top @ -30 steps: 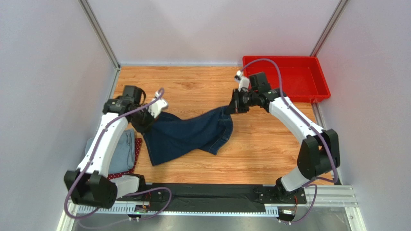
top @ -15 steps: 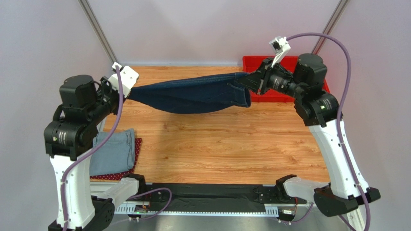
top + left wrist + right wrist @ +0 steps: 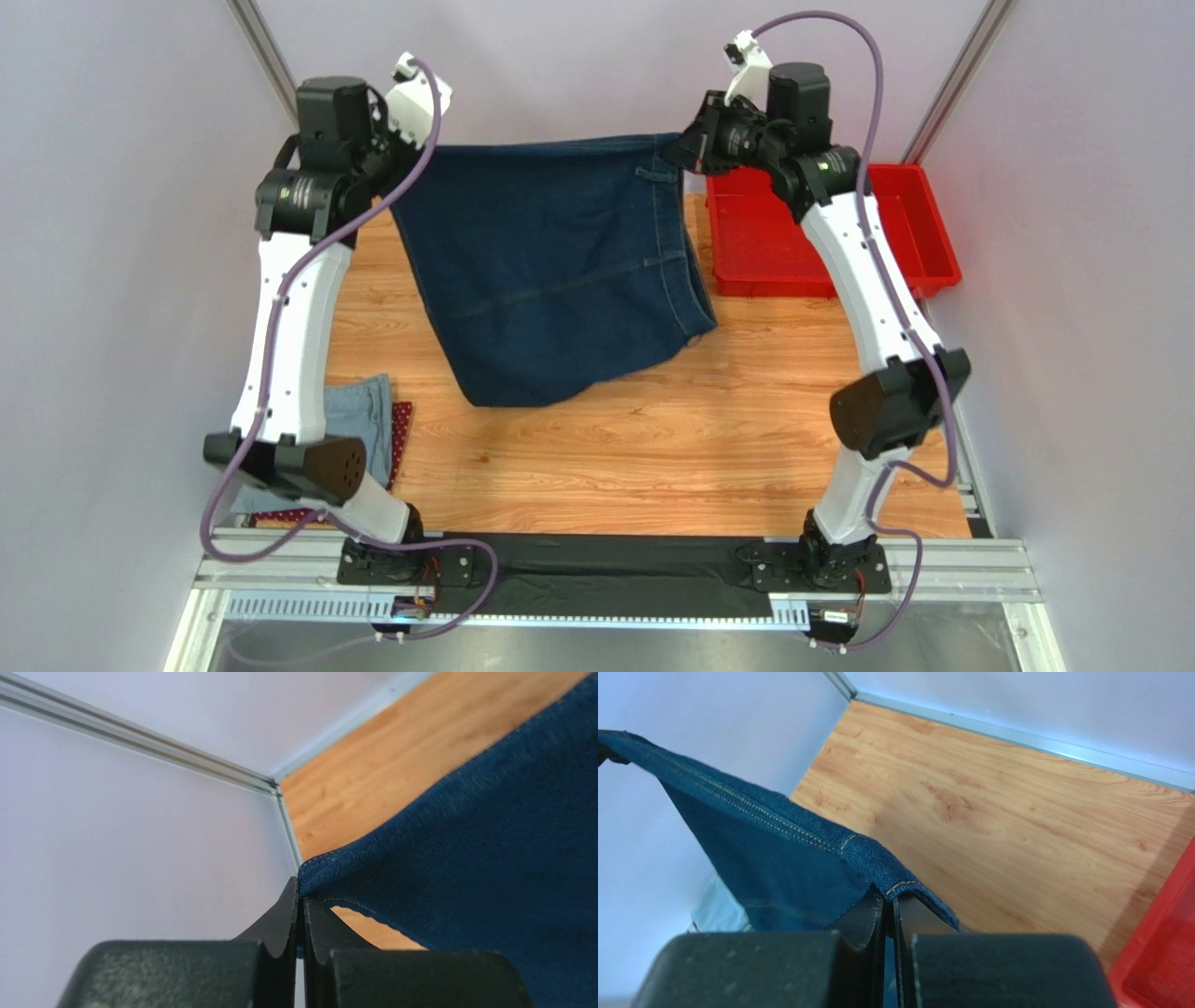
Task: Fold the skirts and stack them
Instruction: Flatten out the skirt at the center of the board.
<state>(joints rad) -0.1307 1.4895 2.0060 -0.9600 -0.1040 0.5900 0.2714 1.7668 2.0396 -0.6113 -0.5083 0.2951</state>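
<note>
Top external view first: we see the navy denim skirt (image 3: 561, 266) hanging as one broad sheet above the table (image 3: 673, 448). Its top edge is stretched between the left gripper (image 3: 397, 175) and the right gripper (image 3: 687, 147), each clamped on an upper corner. The lower edge dangles free, lower at the left; whether it brushes the wood we cannot tell from above. Beside the left arm's base the light blue-grey skirt (image 3: 358, 420) lies folded on the dark red dotted skirt (image 3: 403, 427). A red tray (image 3: 912, 238) sits at the far right.

Left wrist view: the fingers (image 3: 281, 917) are pressed together on a stitched corner, and the cloth falls away to the right.

Right wrist view: the fingers (image 3: 861, 917) are closed on a thick, doubled seam, possibly the waistband.

We judge this denim heavy for cloth, soft yet with some body, and not slippery. The thick stitched edge gives the firmest hold, so taking it by two corners of one edge lets its weight pull it flat.
</note>
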